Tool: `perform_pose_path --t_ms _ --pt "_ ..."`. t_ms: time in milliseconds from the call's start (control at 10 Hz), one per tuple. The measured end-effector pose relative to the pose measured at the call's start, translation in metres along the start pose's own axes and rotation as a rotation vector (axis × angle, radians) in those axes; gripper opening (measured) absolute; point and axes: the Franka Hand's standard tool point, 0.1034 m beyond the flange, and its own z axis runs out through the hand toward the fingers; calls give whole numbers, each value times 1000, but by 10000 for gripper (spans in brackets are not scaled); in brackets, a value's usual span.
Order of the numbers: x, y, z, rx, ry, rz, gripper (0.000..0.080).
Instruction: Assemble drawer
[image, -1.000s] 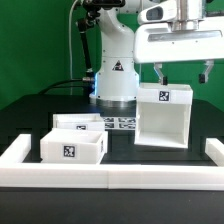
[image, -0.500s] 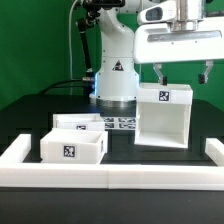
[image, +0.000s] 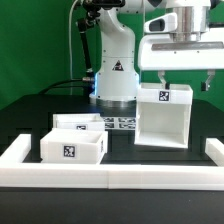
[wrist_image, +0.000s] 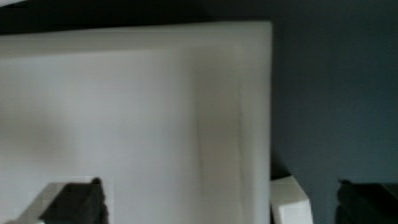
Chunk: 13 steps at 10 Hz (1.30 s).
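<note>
The tall white open-fronted box shell (image: 163, 118) stands on the black table at the exterior view's right, a tag on its top. My gripper (image: 184, 82) hangs just above its top, open and empty, one finger over the shell and one past its right side. In the wrist view the shell's white top (wrist_image: 134, 110) fills most of the picture, and the gripper (wrist_image: 222, 205) shows two dark fingertips (wrist_image: 71, 200) wide apart. Two small white trays sit at the front left, one in front (image: 72, 148) and one behind it (image: 80, 122).
The low white rail (image: 110, 176) edges the table's front and both sides. The marker board (image: 120, 124) lies flat between the trays and the shell. The arm's base (image: 115, 80) stands behind, with cables at the back left.
My gripper has shifted a little down above the box shell. The shell and trays have not moved.
</note>
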Motion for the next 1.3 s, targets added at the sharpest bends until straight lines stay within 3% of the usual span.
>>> perform_pose_path --t_ms 300,600,700,800,1300 --pt "-10 -3 9 -3 -15 -22 650" --pt "-8 1 9 -2 -12 -34 234" --pt "-7 2 9 -1 -11 -51 234" --pt "-5 4 8 -1 -10 -70 71" --pt "-3 6 7 0 -6 -94 36"
